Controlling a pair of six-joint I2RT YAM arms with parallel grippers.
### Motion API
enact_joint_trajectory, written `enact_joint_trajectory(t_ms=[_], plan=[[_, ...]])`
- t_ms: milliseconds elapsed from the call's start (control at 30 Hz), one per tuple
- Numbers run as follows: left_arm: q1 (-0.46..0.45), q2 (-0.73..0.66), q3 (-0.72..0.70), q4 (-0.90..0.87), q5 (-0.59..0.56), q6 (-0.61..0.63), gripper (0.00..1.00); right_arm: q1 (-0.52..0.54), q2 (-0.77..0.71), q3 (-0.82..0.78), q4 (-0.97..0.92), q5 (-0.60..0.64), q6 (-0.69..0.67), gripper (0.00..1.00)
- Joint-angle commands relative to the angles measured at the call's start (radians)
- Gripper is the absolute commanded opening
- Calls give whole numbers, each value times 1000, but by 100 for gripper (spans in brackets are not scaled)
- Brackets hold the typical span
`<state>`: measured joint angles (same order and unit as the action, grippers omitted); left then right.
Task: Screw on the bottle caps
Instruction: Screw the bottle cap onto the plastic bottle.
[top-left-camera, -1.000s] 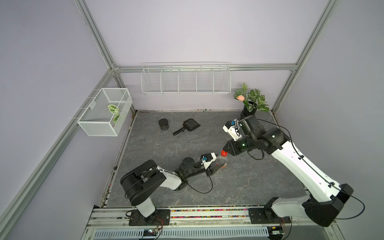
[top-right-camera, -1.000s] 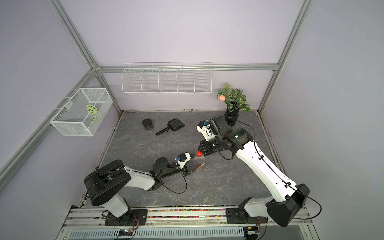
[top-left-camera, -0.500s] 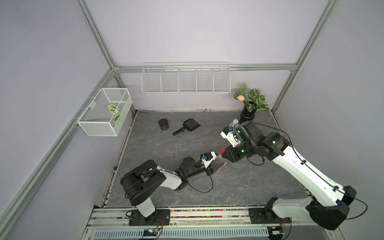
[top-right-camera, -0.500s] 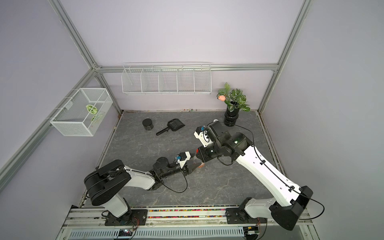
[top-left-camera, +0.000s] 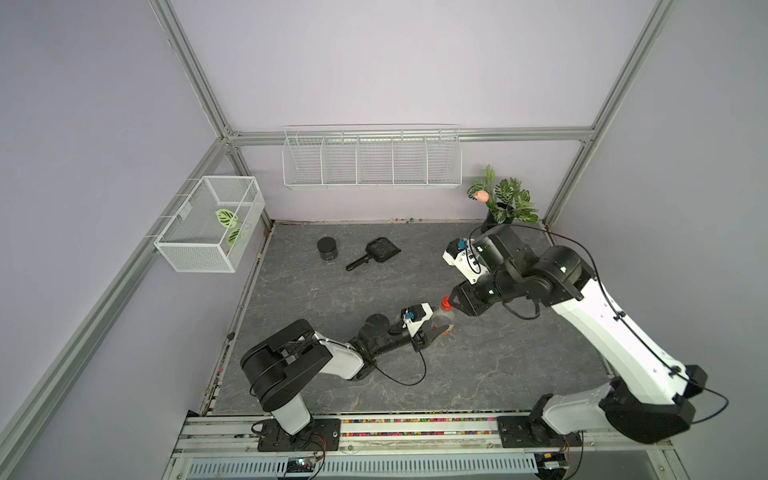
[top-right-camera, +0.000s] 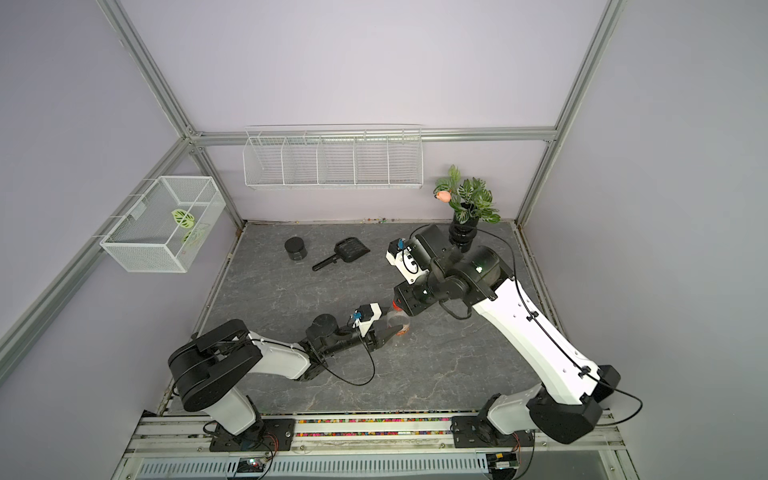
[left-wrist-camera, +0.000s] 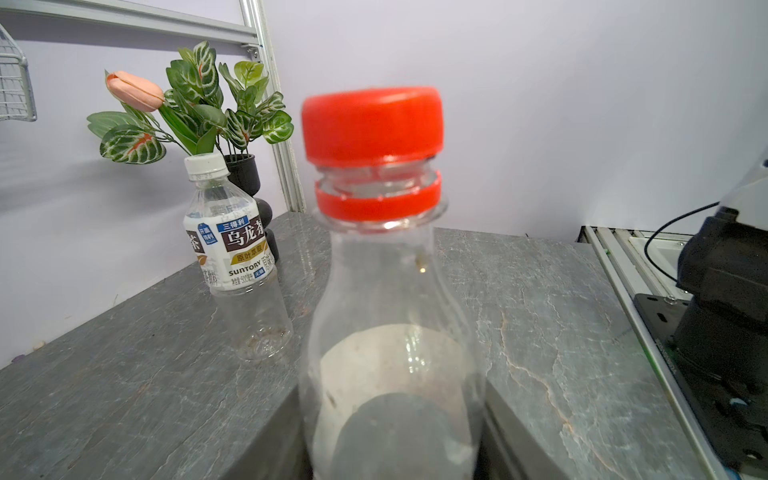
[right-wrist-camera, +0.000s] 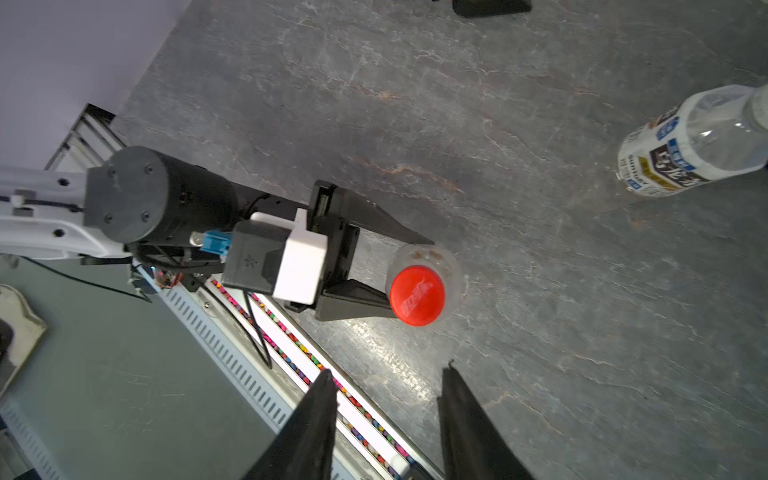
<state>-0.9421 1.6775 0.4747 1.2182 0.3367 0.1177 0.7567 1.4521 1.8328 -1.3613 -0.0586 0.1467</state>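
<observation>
While the left claw (right-wrist-camera: 409, 279) grips the clear bottle (left-wrist-camera: 390, 316) upright, a red cap (right-wrist-camera: 417, 295) sits on its neck. Right claw (right-wrist-camera: 388, 370) hangs open, empty, nearby.

Colours: red cap (left-wrist-camera: 372, 124) on clear bottle (left-wrist-camera: 390, 332).
Also: white cap (left-wrist-camera: 205, 163), white-brown printed label (left-wrist-camera: 232, 253); grey veined tabletop (left-wrist-camera: 540, 311); green-white striped leaves (left-wrist-camera: 199, 79); black vase (left-wrist-camera: 245, 170).

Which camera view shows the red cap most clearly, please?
The left wrist view: the red cap appears close and side-on, showing how it sits on the bottle neck. The right wrist view shows only its top; in both top views it is a tiny red dot.
</observation>
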Motion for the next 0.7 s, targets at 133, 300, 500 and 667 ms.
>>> enact_joint_trajectory(t_ms=[133,300,500,667], plan=[[-3,37,2,-157,17,2,56,-2,163,180,-251,88,-215,60],[-3,36,1,-157,15,0,56,11,221,221,-240,67,-264,58],[-3,33,-5,-151,16,-5,56,17,265,228,-240,93,-280,55],[-3,36,-1,-152,21,-2,56,18,287,237,-236,99,-282,49]])
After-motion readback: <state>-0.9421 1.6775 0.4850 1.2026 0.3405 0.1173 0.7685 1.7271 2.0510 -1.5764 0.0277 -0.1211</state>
